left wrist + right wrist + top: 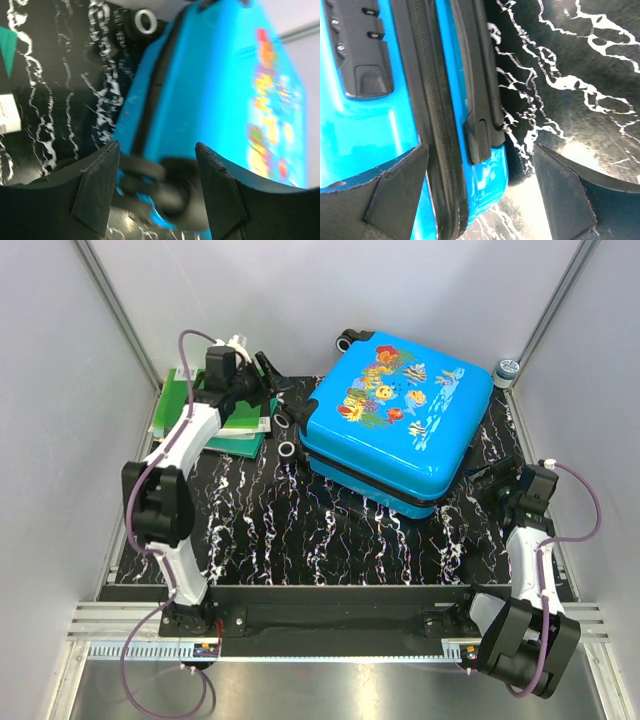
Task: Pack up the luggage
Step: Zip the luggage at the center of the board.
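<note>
luggage point(400, 420), a small bright-blue hard-shell suitcase with a fish-and-coral print, lies closed and flat on the black white-veined marbled mat point(300, 530). it sits right of centre and is turned at an angle to the table edges.

nearest, the right gripper point(492, 483) sits low at the suitcase's near right corner. in the right wrist view its fingers point(395, 200) stand wide apart. the blue shell edge, its black zip seam point(437, 125) and a black side handle point(480, 115) fall between them, and the other finger is over bare mat. nothing is clamped. a black recessed lock panel point(362, 50) shows on the shell at the upper left of that view.

further back, the left arm reaches to the far left, and the left gripper point(270, 385) is just beside the suitcase's wheeled end. in the left wrist view its fingers point(97, 190) are apart, with a blurred black wheel point(165, 192) between them. i cannot tell whether either pad touches it. a second black wheel with a white hub point(145, 21) shows beyond, on the same end.

behind the left gripper, a stack of flat green folders point(185, 405) lies in the far left corner of the mat. a small round object point(508, 368) sits on the mat by the far right post, too small to identify.
</note>
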Controlling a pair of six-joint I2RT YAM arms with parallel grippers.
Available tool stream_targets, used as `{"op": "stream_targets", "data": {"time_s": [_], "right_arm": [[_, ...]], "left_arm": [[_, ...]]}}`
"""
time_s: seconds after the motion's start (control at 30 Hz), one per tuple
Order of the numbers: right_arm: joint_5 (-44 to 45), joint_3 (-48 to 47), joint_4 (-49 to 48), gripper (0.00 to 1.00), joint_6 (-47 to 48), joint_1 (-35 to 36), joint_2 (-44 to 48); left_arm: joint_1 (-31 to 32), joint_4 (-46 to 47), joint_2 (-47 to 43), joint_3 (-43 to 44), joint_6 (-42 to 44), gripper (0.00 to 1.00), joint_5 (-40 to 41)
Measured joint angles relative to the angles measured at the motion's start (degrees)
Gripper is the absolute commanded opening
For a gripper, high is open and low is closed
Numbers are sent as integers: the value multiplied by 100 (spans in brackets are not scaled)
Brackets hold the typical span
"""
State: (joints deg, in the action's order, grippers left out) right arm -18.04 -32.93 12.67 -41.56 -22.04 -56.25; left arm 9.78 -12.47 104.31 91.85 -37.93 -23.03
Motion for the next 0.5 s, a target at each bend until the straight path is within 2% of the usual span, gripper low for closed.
{"op": "stream_targets", "data": {"time_s": [0.23, 0.5], "right_arm": [[251, -61, 57, 92, 199, 4, -192], [236, -584, -15, 91, 520, 4, -1134]], "left_arm": [[295, -295, 868, 229, 160, 65, 234], [531, -354, 811, 275, 511, 65, 588]]}}
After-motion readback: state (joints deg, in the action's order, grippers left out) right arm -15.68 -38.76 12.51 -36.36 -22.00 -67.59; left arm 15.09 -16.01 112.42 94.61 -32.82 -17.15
